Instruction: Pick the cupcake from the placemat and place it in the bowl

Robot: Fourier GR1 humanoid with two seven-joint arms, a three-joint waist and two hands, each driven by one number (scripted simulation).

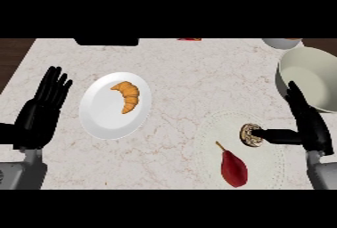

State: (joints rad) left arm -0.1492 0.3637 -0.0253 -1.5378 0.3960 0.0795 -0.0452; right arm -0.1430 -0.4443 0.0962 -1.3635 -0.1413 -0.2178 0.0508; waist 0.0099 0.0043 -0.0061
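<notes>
A small cupcake (250, 134) with a pale frilled rim and dark top sits on the white round placemat (223, 124) at the lower right. My right hand (309, 127) is just to its right, fingers straight and pointing up, thumb stretched left over the cupcake's top. The pale bowl (316, 80) stands at the right edge, right behind the hand. My left hand (41, 111) rests open at the far left, fingers up.
A red pear (233, 168) lies on the placemat in front of the cupcake. A white plate (99, 116) with a croissant (127, 95) stands left of centre. A second pale dish (281, 42) and a dark object (106, 41) sit at the back edge.
</notes>
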